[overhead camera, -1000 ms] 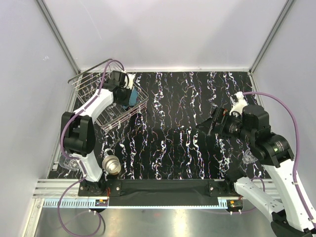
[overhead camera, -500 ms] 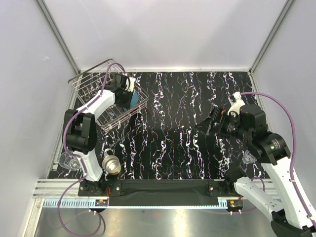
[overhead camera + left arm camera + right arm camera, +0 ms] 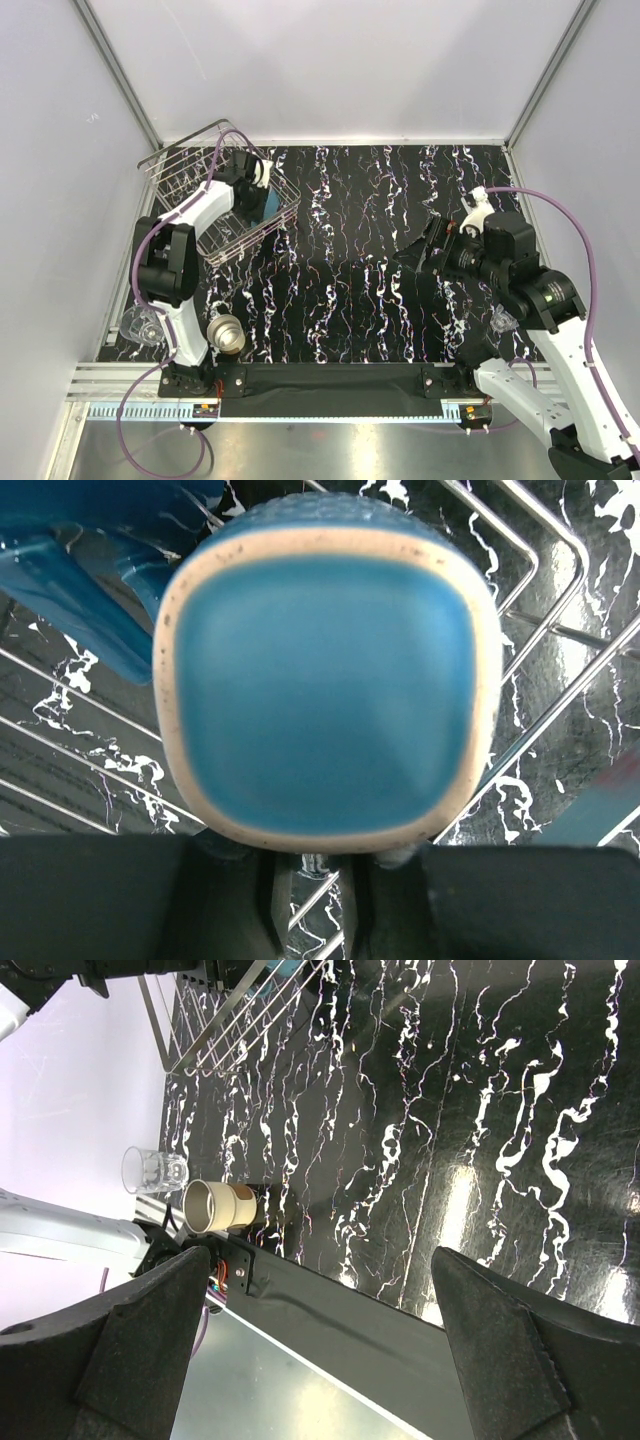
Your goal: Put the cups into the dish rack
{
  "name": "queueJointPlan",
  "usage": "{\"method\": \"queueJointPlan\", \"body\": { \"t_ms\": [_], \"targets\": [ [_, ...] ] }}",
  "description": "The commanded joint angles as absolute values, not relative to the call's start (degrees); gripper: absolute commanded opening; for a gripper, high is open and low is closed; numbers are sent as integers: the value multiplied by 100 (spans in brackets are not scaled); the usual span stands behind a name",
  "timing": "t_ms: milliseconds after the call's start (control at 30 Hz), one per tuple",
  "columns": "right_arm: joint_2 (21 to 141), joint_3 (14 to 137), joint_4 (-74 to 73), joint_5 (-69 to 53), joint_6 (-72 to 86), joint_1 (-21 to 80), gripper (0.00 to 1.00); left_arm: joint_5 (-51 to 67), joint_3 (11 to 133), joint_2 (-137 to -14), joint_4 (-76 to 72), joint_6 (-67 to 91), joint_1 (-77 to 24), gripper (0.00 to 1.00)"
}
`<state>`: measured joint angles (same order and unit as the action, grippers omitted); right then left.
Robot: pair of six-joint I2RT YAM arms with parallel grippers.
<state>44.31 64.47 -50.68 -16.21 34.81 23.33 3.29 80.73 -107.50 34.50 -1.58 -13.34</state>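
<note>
The dish rack [image 3: 180, 170] stands at the back left corner. My left gripper [image 3: 250, 185] reaches into it, shut on the light blue cup [image 3: 262, 202]. In the left wrist view that cup [image 3: 325, 690] fills the frame, a blue face with a cream rim. Its edge covers my fingertips, and rack wire [image 3: 560, 570] shows through the narrow gap. A dark blue cup [image 3: 85, 590] lies beside it. The beige cup [image 3: 228, 333] stands upright near the left base, next to the clear glass [image 3: 140, 325]. My right gripper [image 3: 415, 255] hovers open and holds nothing.
The black marbled tabletop [image 3: 350, 220] is fenced by white walls and metal corner posts [image 3: 115, 70]. A black bar [image 3: 330, 380] runs along the near edge. The right wrist view shows the beige cup [image 3: 218, 1206], the glass [image 3: 152, 1169] and the rack [image 3: 230, 1010].
My left arm has swung its elbow a little toward the back, with the gripper and blue cup staying almost in place in the rack. The right arm has shifted slightly left.
</note>
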Motion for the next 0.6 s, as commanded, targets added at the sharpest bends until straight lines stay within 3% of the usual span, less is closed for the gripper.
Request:
{"method": "queueJointPlan", "body": {
  "t_ms": [0,33,167,567],
  "targets": [
    [4421,6399,-4834,-1714,3551,2382,100,492,8350,-10802,3419,-35,-1345,33],
    [4430,6398,-4825,-1714,3559,2382,100,510,8358,-10793,3419,-26,-1345,43],
    [4412,6320,-4825,-1644,3560,2382,100,589,8358,-10697,3445,-18,-1345,55],
    [4623,6223,-4904,-1354,3560,2373,100,229,8375,-10082,3848,324,-1336,64]
  ]
}}
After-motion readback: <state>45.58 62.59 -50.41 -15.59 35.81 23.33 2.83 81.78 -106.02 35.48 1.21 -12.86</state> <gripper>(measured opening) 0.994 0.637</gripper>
